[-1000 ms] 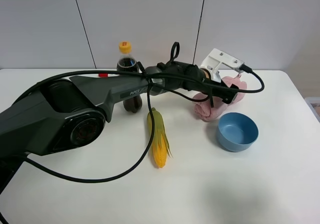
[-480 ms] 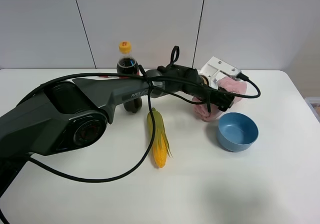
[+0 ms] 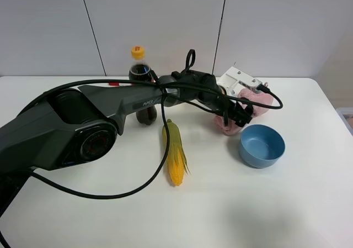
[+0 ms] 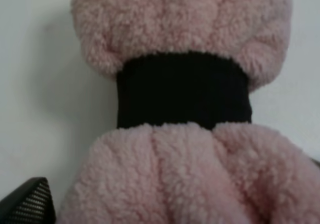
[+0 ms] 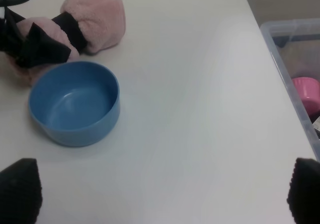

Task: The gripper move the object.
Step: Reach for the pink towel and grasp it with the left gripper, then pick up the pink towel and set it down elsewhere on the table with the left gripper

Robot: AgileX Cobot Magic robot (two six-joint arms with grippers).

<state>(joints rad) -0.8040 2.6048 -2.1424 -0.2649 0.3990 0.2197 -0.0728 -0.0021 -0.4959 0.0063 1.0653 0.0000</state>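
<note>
A pink plush toy (image 3: 255, 100) with a black band lies on the white table, behind a blue bowl (image 3: 262, 144). My left arm reaches across the middle, and my left gripper (image 3: 234, 117) is down over the near end of the toy. In the left wrist view the toy (image 4: 180, 29) and its band (image 4: 183, 90) fill the frame. My left gripper (image 4: 170, 184) straddles it, open, with one fingertip (image 4: 27, 204) beside it. The right wrist view shows the toy (image 5: 92, 14) with the left gripper (image 5: 30, 47) on it. My right gripper (image 5: 162, 194) is open and empty, above the table.
An ear of corn (image 3: 175, 151) lies left of the bowl. A cola bottle (image 3: 142, 88) stands behind it, partly hidden by the left arm. A clear plastic bin (image 5: 295, 59) holding a pink item sits off the table's right edge.
My left gripper has tilted down and lowered onto the near end of the pink toy. Nothing else has moved.
</note>
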